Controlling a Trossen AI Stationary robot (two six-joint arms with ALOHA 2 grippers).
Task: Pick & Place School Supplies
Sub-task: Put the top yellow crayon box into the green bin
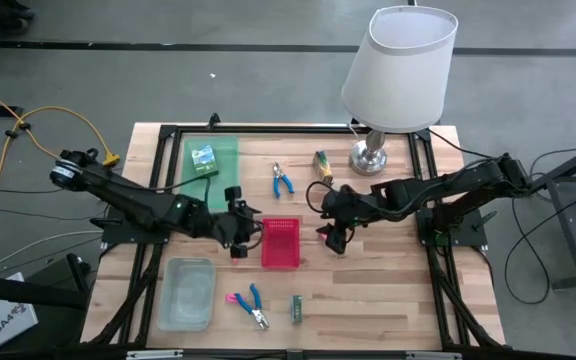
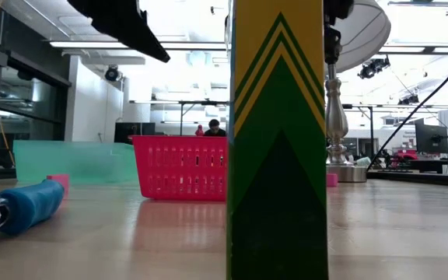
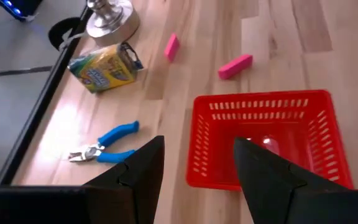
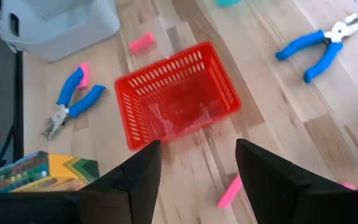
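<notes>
A red mesh basket (image 1: 280, 243) stands on the table's middle, between my two grippers. My left gripper (image 1: 236, 226) hovers open at its left, my right gripper (image 1: 333, 235) open at its right; neither holds anything. Blue-handled pliers (image 1: 283, 180) and a green-and-yellow box (image 1: 323, 165) lie beyond the basket. A second tool, with blue and pink at its handles (image 1: 248, 305), and another box (image 1: 296, 308) sit near the front edge. Pink erasers (image 3: 235, 66) (image 3: 171, 46) lie flat on the wood to the left and right of the basket. A small box (image 1: 203, 157) rests on the green tray (image 1: 226, 150).
A lamp (image 1: 398, 70) with a white shade stands at the back right, its metal base (image 1: 370, 158) on the table. A clear plastic bin (image 1: 186, 293) sits front left. In the low view the near box (image 2: 278, 140) stands upright close to the camera and hides the middle.
</notes>
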